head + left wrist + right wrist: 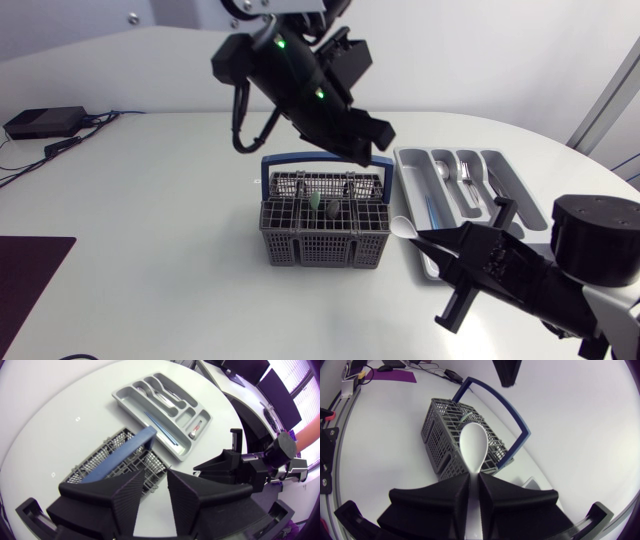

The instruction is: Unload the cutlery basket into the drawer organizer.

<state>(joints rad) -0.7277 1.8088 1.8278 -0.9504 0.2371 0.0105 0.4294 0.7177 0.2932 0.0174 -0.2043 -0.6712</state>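
**Head view:** white plastic spoon [403,227] just beside grey mesh cutlery basket with blue handle [322,243], on the side facing the grey plastic drawer organizer [508,178].
**Left wrist view:** left jaws open and empty above the basket.
**Right wrist view:** right jaws clamp the spoon handle. This looks like the transfer step; next the spoon needs carrying beyond the basket, over an organizer compartment, then releasing.

Blue arched handle [300,157] is standing upright across the grey mesh plastic cutlery basket [325,240], splitting top access into front and rear halves. Left gripper [368,150], fingers apart, is hanging over the rear right corner. Right gripper [428,240], clamping a white plastic spoon [403,228], is sitting between basket and grey compartmented plastic drawer organizer [412,153], overhanging its near end. Far compartments are lying open from above, and the basket's left and front sides are standing unobstructed.
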